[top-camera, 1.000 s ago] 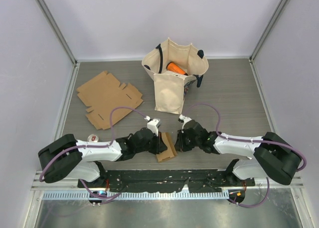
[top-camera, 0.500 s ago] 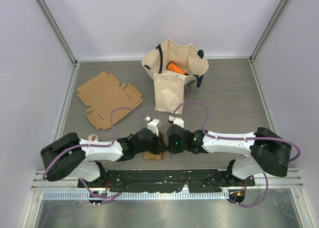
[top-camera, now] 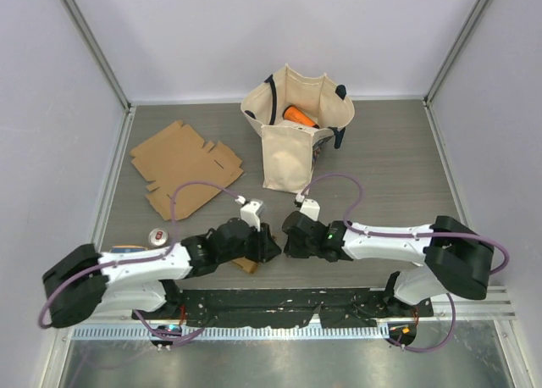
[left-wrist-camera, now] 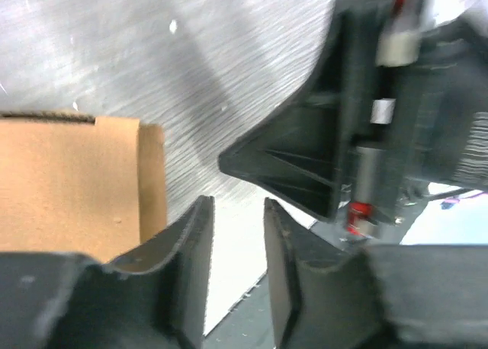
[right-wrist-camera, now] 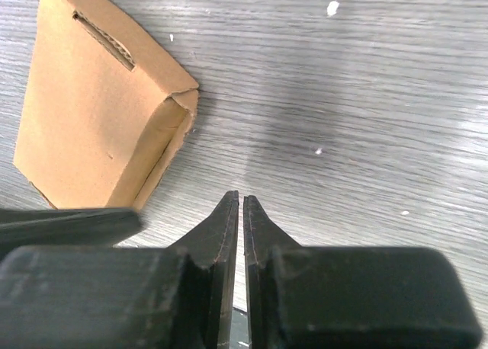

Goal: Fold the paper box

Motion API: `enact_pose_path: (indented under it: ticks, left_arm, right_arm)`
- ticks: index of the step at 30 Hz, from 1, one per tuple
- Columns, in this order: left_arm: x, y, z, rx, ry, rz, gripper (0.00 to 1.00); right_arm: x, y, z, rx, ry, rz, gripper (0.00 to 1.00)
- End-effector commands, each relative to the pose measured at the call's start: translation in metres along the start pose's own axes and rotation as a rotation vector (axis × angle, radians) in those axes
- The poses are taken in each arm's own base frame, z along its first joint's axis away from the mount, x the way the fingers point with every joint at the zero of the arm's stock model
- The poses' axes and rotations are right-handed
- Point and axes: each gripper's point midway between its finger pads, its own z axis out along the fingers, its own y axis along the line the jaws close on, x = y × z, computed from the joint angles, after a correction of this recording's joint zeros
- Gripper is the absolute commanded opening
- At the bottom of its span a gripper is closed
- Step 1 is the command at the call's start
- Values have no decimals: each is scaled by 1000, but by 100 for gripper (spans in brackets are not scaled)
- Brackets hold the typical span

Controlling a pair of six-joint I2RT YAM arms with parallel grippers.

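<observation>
A small folded brown cardboard box [top-camera: 246, 265] lies on the table near the front edge, partly under my left gripper [top-camera: 269, 251]. In the left wrist view the box [left-wrist-camera: 72, 185] sits just left of the left gripper [left-wrist-camera: 238, 206], whose jaws stand slightly apart with nothing between them. My right gripper [top-camera: 287, 238] faces the left one from the right, tips close together. In the right wrist view the right gripper [right-wrist-camera: 240, 199] is shut and empty, and the box [right-wrist-camera: 99, 124] lies ahead to its left, untouched.
A flat unfolded cardboard blank [top-camera: 182, 168] lies at the back left. A cream tote bag [top-camera: 296, 134] with an orange object inside stands at the back centre. A small can [top-camera: 157, 235] sits by the left arm.
The box has gone from upright between the grippers to lying lower and further left. The left arm shifted left; the right gripper moved left and closer to the left one.
</observation>
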Motion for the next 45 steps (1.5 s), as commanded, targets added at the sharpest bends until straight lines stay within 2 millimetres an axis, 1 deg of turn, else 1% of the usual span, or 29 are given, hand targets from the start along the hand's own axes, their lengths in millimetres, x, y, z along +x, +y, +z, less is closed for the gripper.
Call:
enact_pose_path:
  ticks: [1,2,3,4,5,6,7,8,9,13,14,16,18,19,20,22,26,31,32,33,34,36,38,40,41,42,43,44,45]
  left_arm:
    - [-62,-28,-37,15,-159,55,40]
    - [-70,-27,-43,1,-179,54,45]
    - [-70,-15,-53,-52,-172,47,48]
    - [-82,-6,-59,-116,-213,22,50]
    - [-85,6,-64,-173,-226,-1,49]
    - [-81,30,-70,-270,-208,-29,48]
    - [-82,47,-73,-345,-224,-67,48]
    - [-78,60,-75,-389,-207,-88,46]
    - [-73,82,-76,-459,-184,-119,43]
    - [-63,118,-73,-597,-138,-165,40]
    - [-65,127,-75,-649,-156,-159,40]
    - [-63,139,-72,-707,-156,-143,40]
    - [-62,146,-66,-727,-143,-105,40]
    - [-54,150,-60,-739,-103,-92,33]
    - [-51,144,-50,-690,-76,-90,29]
    - [-40,144,-41,-675,-25,-100,19]
    - [-26,133,-37,-627,1,-109,13]
    - [-20,108,-32,-538,7,-118,8]
    - [-19,99,-28,-501,8,-121,7]
    - [-17,93,-24,-469,15,-145,6]
    - [-18,73,-14,-367,21,-188,6]
    - [-10,66,-8,-331,31,-229,3]
    - [-9,64,-6,-310,37,-196,2]
    - [-10,66,-8,-315,26,-194,2]
    - [-12,72,-10,-345,7,-191,3]
    - [-21,78,-20,-387,-34,-180,13]
    - [-24,80,-24,-400,-48,-175,22]
    - [-27,82,-31,-413,-64,-173,24]
    - [-30,85,-36,-435,-85,-165,25]
  right_arm:
    - [-16,-7,-12,-9,-83,12,12]
    - [-15,-7,-12,-10,-78,9,12]
    - [-13,-7,-11,-11,-68,13,11]
    - [-13,-2,-10,-28,-64,17,11]
    - [-9,1,-8,-38,-46,21,11]
    - [-6,2,-4,-32,-37,27,11]
    - [-6,11,-4,-49,-38,36,10]
    - [-6,14,-2,-49,-38,44,9]
    - [-5,16,0,-41,-38,53,9]
    - [0,26,9,-35,-16,99,5]
    - [2,29,10,-45,-9,104,5]
    - [5,39,11,-71,9,111,5]
    - [11,38,15,-54,29,99,5]
    - [12,39,17,-46,32,96,5]
    - [13,39,18,-38,35,99,5]
    - [14,38,18,-30,39,104,5]
    - [12,41,21,1,29,117,6]
    - [-11,71,29,59,9,68,5]
    - [-15,72,32,77,-6,55,5]
    - [-19,79,35,77,-12,51,5]
    - [-22,82,36,69,-14,52,5]
    - [-27,92,35,49,-25,58,4]
    - [-33,99,31,15,-40,23,4]
    - [-32,98,26,-5,-34,10,4]
    - [-34,93,24,-3,-33,0,4]
    - [-36,72,17,11,-42,-13,5]
    - [-28,50,18,43,-29,-27,5]
    - [-31,46,8,28,-44,-29,5]
    - [-32,41,5,19,-51,-41,6]
